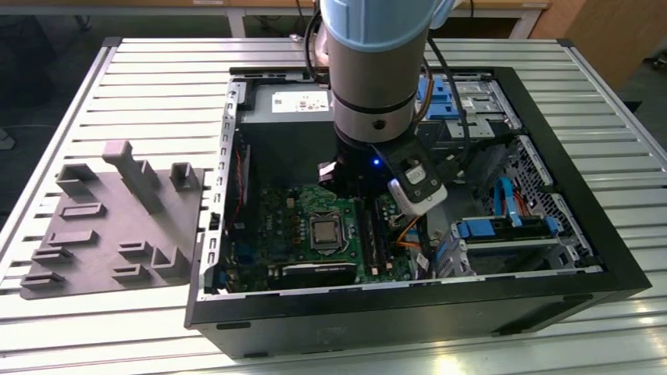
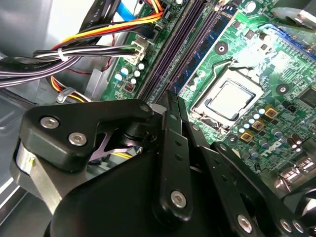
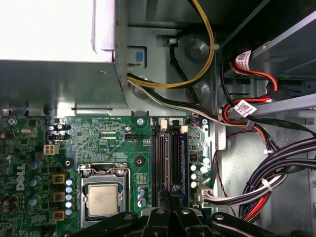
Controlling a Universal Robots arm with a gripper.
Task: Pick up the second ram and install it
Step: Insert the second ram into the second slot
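Second ram (image 3: 175, 158) edge-on beneath end effector (image 3: 170, 191)

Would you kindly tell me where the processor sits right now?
The processor sits on the green motherboard inside the open case, immediately to the exterior view's left of the long black memory slots.

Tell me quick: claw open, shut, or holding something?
Claw: fingers drawn together over the RAM slots; whether a stick sits between them cannot be told.
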